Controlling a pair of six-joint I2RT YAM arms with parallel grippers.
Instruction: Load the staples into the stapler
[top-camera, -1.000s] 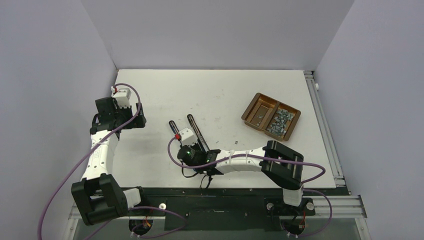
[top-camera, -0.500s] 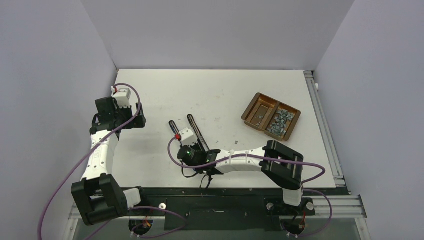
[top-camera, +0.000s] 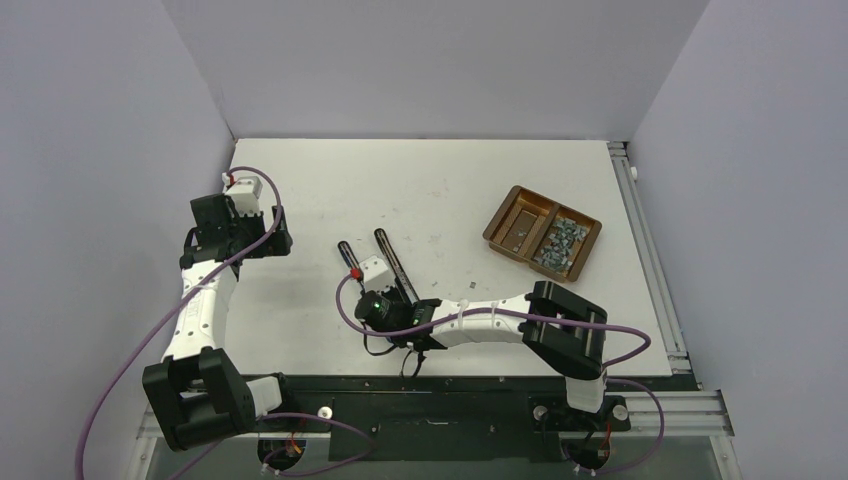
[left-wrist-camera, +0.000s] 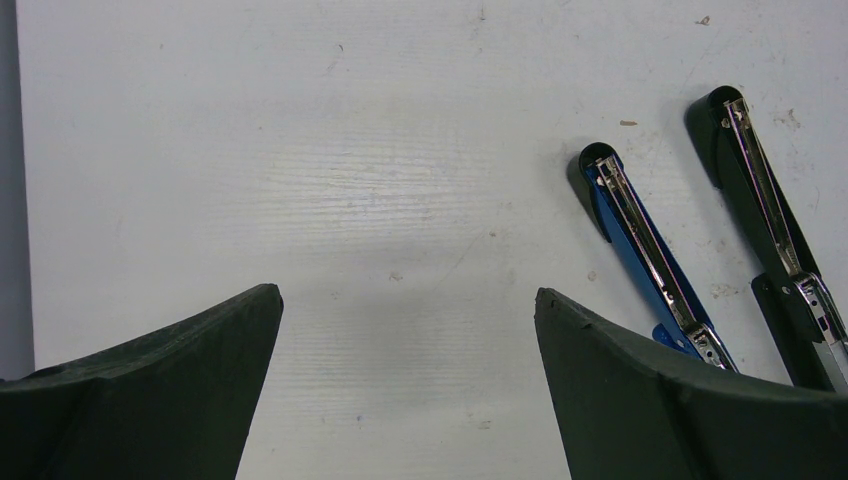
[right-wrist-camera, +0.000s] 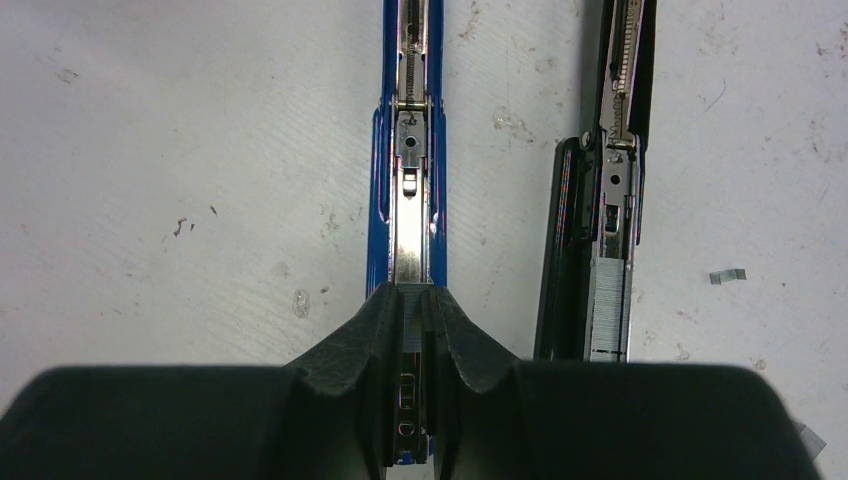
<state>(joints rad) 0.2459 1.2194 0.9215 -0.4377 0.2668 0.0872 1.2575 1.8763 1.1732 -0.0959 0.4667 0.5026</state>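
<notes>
The right gripper (right-wrist-camera: 412, 300), fingers closed on a strip of staples, sits directly over the blue stapler (right-wrist-camera: 408, 240), whose open channel runs straight up the frame. The left gripper (left-wrist-camera: 405, 292), spread wide, hangs well apart.

You have a brown two-compartment tray (top-camera: 502, 214) sitting on a scuffed white table (top-camera: 440, 180). Just right of the tray, a metal rail (top-camera: 654, 260) runs along the table's edge. Pale lilac walls (top-camera: 430, 60) rise behind and beside the tray.
</notes>
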